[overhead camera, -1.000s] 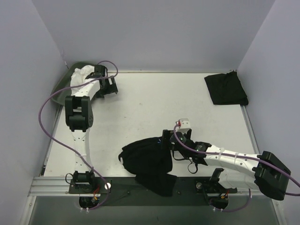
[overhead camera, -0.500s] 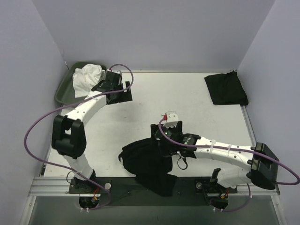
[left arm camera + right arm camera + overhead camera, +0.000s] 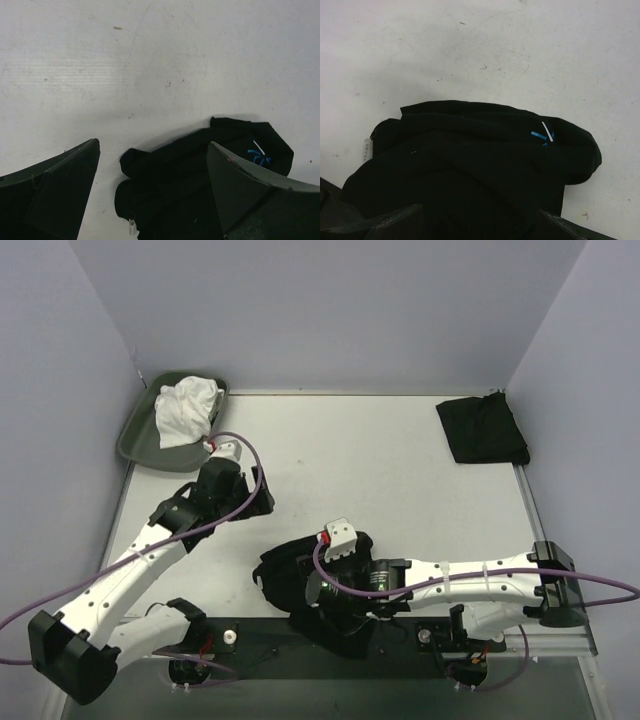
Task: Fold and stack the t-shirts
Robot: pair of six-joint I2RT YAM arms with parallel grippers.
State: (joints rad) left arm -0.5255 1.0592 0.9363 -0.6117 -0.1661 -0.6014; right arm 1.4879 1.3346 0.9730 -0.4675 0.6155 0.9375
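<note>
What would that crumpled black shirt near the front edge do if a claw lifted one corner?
Probably floppy: the crumpled shirt lies in soft folds, so it would likely drape and hang. It looks thin, so probably light. Pushed, it would likely bunch up rather than slide whole.

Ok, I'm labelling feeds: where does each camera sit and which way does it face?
Top external: fixed above and behind, looking down on the white table, crumpled black cloth t-shirt and shallow grey-green plastic tray; the left arm and right arm show.
Left wrist: on the left gripper, facing down toward the crumpled t-shirt; its open fingers frame the bottom corners.
Right wrist: on the right gripper, close above that t-shirt; fingertips at the bottom edge.
Shared: both wrist views show the t-shirt's small blue mark.
</note>
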